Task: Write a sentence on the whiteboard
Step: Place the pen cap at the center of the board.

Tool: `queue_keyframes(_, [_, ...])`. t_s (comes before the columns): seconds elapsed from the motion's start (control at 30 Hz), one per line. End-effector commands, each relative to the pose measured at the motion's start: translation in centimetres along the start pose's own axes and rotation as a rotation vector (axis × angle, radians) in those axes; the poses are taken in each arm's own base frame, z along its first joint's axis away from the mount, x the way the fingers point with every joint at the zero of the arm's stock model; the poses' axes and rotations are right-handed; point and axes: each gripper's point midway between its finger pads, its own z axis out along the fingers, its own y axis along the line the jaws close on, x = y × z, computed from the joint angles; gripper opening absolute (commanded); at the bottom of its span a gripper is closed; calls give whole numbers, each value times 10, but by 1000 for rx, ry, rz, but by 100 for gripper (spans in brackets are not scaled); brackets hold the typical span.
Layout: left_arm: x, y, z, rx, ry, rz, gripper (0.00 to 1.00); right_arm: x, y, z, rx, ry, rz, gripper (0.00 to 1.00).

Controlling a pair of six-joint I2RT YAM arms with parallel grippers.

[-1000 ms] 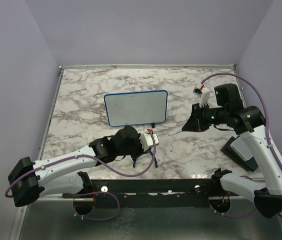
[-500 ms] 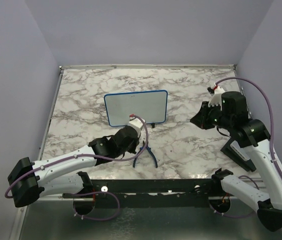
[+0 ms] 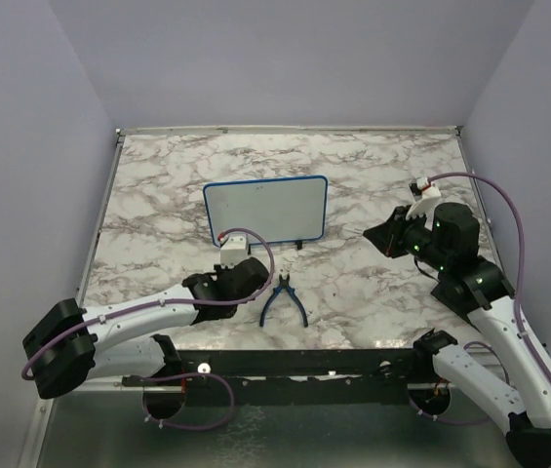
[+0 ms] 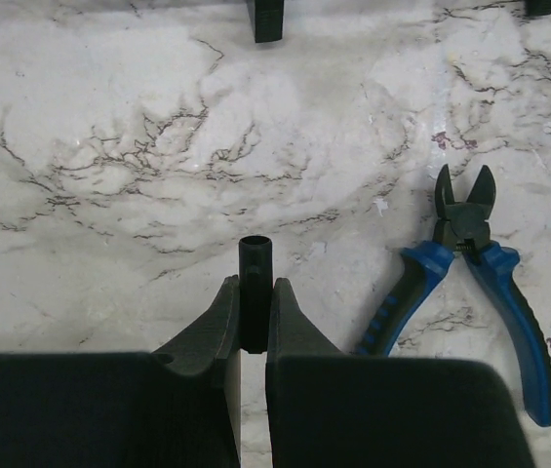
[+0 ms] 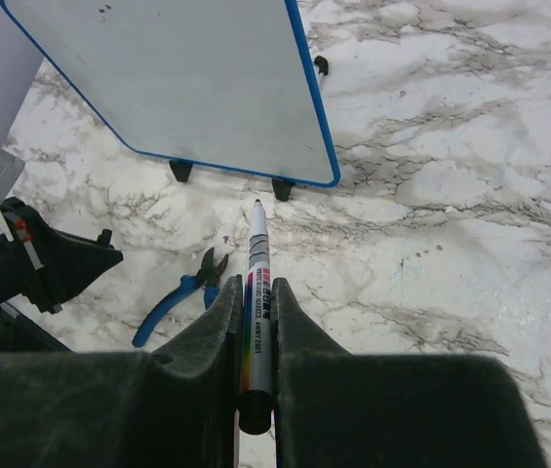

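Board point(image 3: 265, 210) sits mid-table, a bit toward 12 o'c, long side running 9-to-3, black feet along its 6 o'c edge. Blue frame, rounded corners. Face reads plain white from the top view. R wrist view shows just a couple of faint specks near the far edge, and I can't make out any writing.

L gripper point(image 4: 253, 292) is at abt 7 o'c of the board, low over the marble table point(image 3: 158, 175). It points toward 12 at the board's near edge but is apart from it. Fingers are nearly closed, pinching a short black cap point(image 4: 255, 258). The cap lies along the fingers w/ its open end poking out past the tips.

Pliers point(image 4: 470, 283), w/ blue handles, lie flat on the table at 6 o'c of the board, just to 3 o'c of the L gripper and untouched. Nose points to 12, handles splay toward 6.

R gripper point(image 5: 255, 292) is at 3 o'c of the board, well apart from it, raised off the table and aimed toward 9. Fingers are clamped tight on a marker point(image 5: 258, 253). It has a white barrel w/ colour print and is held lengthwise btwn the fingers, tip sticking out front. The tip points toward the board's near 3 o'c corner, in the air, not touching board or table.
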Motion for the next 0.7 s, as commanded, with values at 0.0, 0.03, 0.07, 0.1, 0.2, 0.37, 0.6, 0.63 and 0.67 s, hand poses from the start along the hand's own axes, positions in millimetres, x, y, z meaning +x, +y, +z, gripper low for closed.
queue_keyframes(0.0, [6, 16, 10, -80, 0, -48, 1, -3, 10, 3, -69, -55, -10, 1])
queue_keyframes(0.03, [10, 17, 12, -83, 10, -46, 2, -1, 10, 4, -69, -56, -10, 1])
queue_keyframes(0.07, [13, 17, 14, -79, 22, -42, 4, 1, 9, 4, -71, -58, -12, 1])
queue_keyframes(0.1, [14, 18, 15, -79, 29, -42, 5, 2, 9, 4, -74, -57, -14, 1])
queue_keyframes(0.2, [18, 18, 19, -73, 40, -37, 10, 5, 10, 6, -85, -48, -19, 1])
queue_keyframes(0.37, [28, 20, 27, -61, 82, -48, 15, 7, 10, 8, -92, -41, -26, 1])
queue_keyframes(0.6, [35, 24, 28, -63, 107, -55, 47, 14, 8, 8, -87, -33, -20, 1])
queue_keyframes(0.63, [34, 23, 28, -59, 107, -56, 52, 15, 8, 8, -89, -31, -17, 1])
queue_keyframes(0.67, [33, 22, 28, -56, 106, -58, 56, 15, 8, 8, -90, -32, -16, 1])
